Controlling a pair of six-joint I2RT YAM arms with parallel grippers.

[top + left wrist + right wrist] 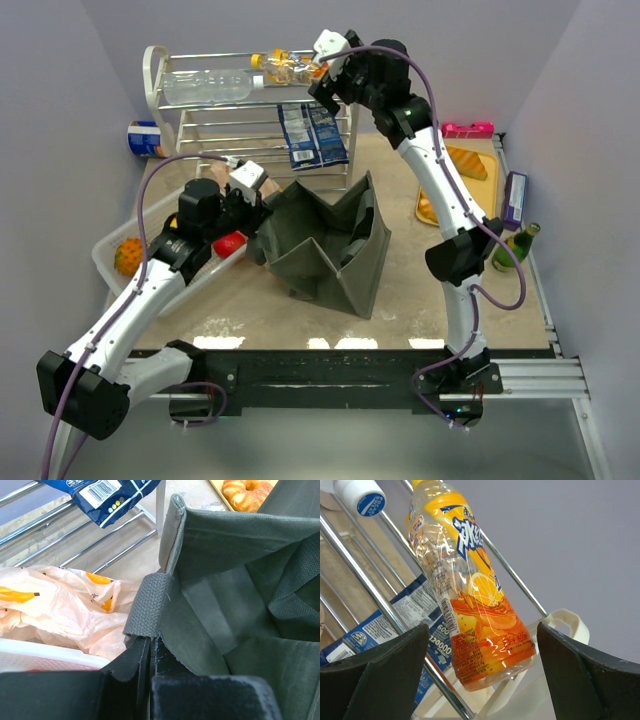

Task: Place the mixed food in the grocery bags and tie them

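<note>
The left gripper (151, 672) is clamping shut on the rim of the olive tote (225, 545), its two fingers pinching the dark fabric between them. Just ahead of the fingertips the tote's webbing handle (148, 602) is folding over that same edge. To the right of the fingers the tote is standing open, its inside walls creased and sagging inward. To their left the peach plastic bag (55, 615) is lying crumpled, touching the tote's outer wall and resting against the rim of the white tray (45, 655). Farther ahead, a blue snack packet (107, 495) is lying across the rails of the wire rack (115, 545). In the overhead view a red fruit (230, 243) is sitting in the tray just beside this gripper, with an orange fruit (128, 256) farther along toward the arm's left.

The right gripper (481, 630) is holding its jaws wide apart at the top of the rack. The orange drink bottle (475, 605) is lying on the rails with its base between the two fingers, and a gap is showing on each side, so neither pad is gripping it. Beyond the bottle's neck, the white cap of the clear bottle (362, 497) is pointing toward it on the same shelf. Below the left finger, the same blue packet is showing through the rails.
</note>
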